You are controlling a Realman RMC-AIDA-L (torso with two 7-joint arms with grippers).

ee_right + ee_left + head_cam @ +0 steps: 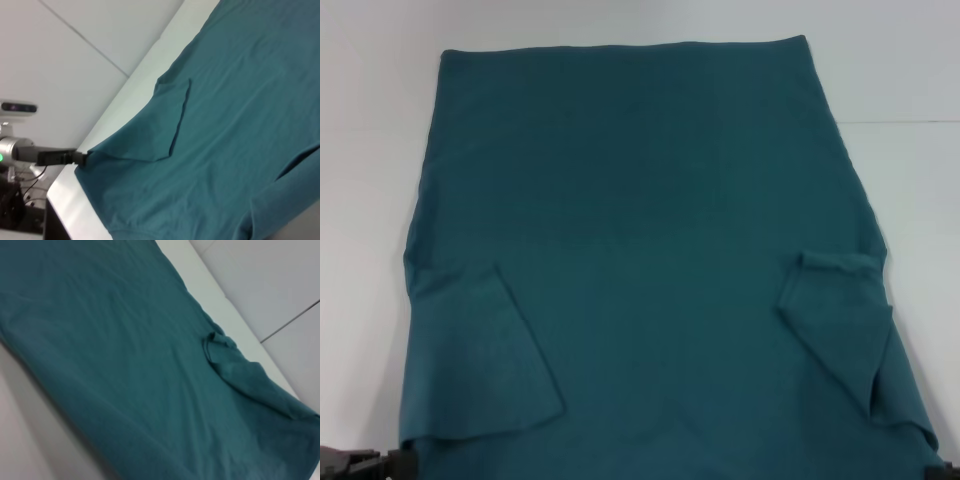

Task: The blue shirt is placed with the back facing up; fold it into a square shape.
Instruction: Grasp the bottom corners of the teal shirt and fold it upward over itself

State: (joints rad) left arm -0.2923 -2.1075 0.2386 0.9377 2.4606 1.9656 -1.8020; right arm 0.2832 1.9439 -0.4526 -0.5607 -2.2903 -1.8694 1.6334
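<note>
White table (910, 200); perhaps camera (19, 106) beyond.

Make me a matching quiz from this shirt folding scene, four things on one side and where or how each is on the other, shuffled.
1 left sleeve
2 right sleeve
3 table
4 left hand

A white and bare
B at a near corner of the blue shirt
C folded in, lying flat
D folded in, rumpled

Pairs: 1-C, 2-D, 3-A, 4-B

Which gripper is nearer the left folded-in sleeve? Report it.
Left. The left gripper is at the blue shirt's near left corner, by that sleeve; the right gripper is at the near right corner.
</note>
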